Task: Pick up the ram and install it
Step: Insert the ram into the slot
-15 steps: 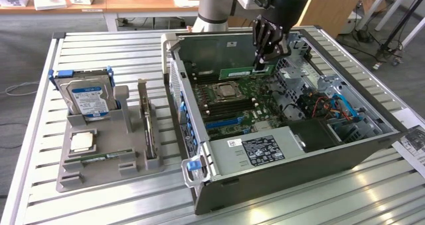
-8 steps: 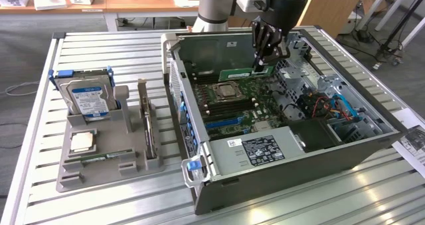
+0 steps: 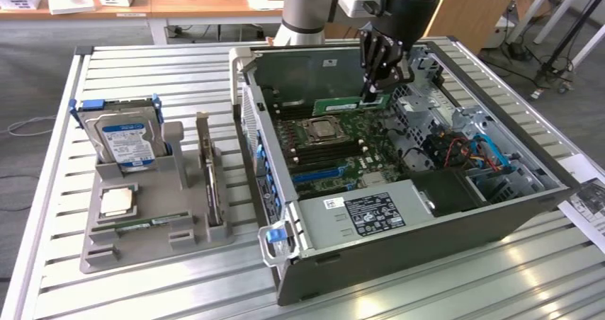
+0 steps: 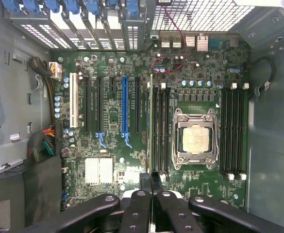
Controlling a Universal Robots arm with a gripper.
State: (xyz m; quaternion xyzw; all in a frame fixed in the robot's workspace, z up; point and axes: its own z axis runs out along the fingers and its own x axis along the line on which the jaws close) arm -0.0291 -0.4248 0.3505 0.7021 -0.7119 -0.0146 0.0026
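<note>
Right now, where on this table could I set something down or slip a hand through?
Bare slats lie behind the grey holder, and more along the near edge in front of holder and computer case. Crowded: inside the case, where the jaws grip the ram, and the narrow gap between holder and case.

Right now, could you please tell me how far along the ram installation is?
Done: the ram is picked up and inside the computer case. In hand: the gripper is shut on it, edge-on over the memory slots beside the processor. Left: it is not yet released, and I cannot tell whether it is seated.
</note>
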